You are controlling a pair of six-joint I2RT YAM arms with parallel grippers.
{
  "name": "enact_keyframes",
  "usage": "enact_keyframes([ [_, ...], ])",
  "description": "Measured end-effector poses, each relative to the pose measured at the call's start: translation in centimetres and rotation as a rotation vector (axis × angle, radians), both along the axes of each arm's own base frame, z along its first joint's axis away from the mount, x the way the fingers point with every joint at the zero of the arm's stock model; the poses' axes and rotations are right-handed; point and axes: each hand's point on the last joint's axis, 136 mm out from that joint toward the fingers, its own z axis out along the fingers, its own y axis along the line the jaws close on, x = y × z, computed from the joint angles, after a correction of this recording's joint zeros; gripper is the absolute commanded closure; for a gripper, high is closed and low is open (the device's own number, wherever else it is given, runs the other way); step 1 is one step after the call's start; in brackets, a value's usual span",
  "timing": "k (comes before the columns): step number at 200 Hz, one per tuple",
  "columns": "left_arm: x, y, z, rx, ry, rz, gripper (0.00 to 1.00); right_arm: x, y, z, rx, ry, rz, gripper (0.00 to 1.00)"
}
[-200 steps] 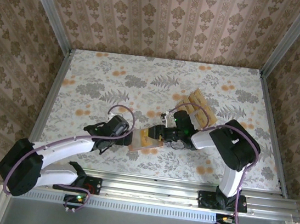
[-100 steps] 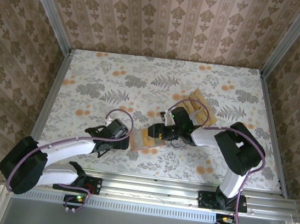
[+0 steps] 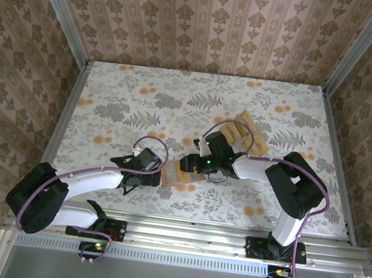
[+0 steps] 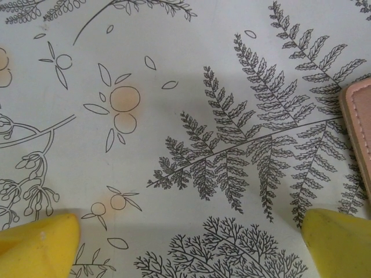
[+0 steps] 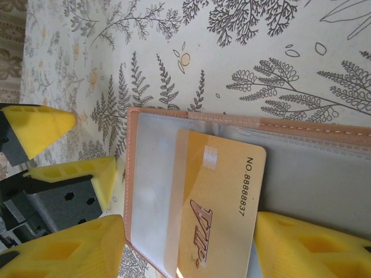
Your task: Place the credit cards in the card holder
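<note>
Card holder [image 3: 171, 179] is lying open on the flowered bench [image 3: 123, 96], near the front middle and between the two pincers. At the left, the left pincer [image 3: 159, 174] is hanging low just beside the holder's left edge. Its yellow fingertips [image 4: 37, 243] are standing wide apart with only bare bench between them. In the left wrist view the holder's pinkish stitched border is showing at the right side, close to the right fingertip but apart from it. Moving right, the holder's greyish inside is facing up, and one golden credit card [image 5: 220, 202], printed with a number and "VIP", is lying across it. One long side of that card is sitting under a clear pocket. The right pincer [image 5: 188, 255] is hovering over this card with its jaws apart, one fingertip on either side. The left one is well clear of the card, and the right one is just at its edge, so nothing is being clamped. Farther right and back, a tan wooden rack with slots is standing, well apart from the holder.
</note>
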Motion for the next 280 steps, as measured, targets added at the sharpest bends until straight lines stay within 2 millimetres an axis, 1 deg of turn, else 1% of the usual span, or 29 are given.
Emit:
enact_keyframes([
  [113,0.4,-0.3,-0.1,0.001,0.0,0.001,0.0,-1.4,1.8,-0.3,-0.058,-0.007,0.058,0.38],
  [134,0.4,-0.4,-0.1,0.0,-0.001,0.001,0.0,-1.3,1.4,-0.4,-0.099,-0.018,0.065,0.36],
  [158,0.4,-0.4,-0.1,0.0,-0.001,0.001,0.0,-1.5,0.4,-0.1,-0.163,-0.036,0.073,0.33],
  [177,0.5,-0.4,-0.1,-0.001,-0.002,0.001,0.0,-1.6,-0.4,0.9,-0.195,-0.056,0.079,0.32],
  [195,0.5,-0.4,-0.1,0.001,0.0,0.002,0.0,-1.4,-0.6,2.0,-0.205,-0.085,0.082,0.34],
  [202,0.6,-0.4,-0.1,0.0,-0.001,0.002,0.0,-1.3,-0.7,2.3,-0.207,-0.092,0.08,0.36],
  [215,0.6,-0.4,-0.1,0.0,0.0,0.005,0.0,-0.9,-0.8,2.6,-0.214,-0.109,0.08,0.51],
  [222,0.6,-0.4,0.0,0.0,-0.001,0.006,0.0,-0.7,-1.0,2.7,-0.219,-0.112,0.078,0.6],
  [235,0.7,-0.4,-0.1,0.0,0.0,0.006,0.0,-0.4,-1.3,2.5,-0.235,-0.105,0.068,0.83],
  [241,0.7,-0.5,0.0,0.001,0.001,0.005,0.0,-0.2,-1.4,2.4,-0.24,-0.102,0.064,0.9],
  [257,0.8,-0.5,0.0,0.003,0.002,0.003,0.0,0.2,-1.4,1.8,-0.257,-0.085,0.056,0.99],
  [280,0.9,-0.7,0.0,0.004,0.002,0.002,0.0,0.2,-1.9,0.4,-0.295,-0.06,0.049,1.0],
])
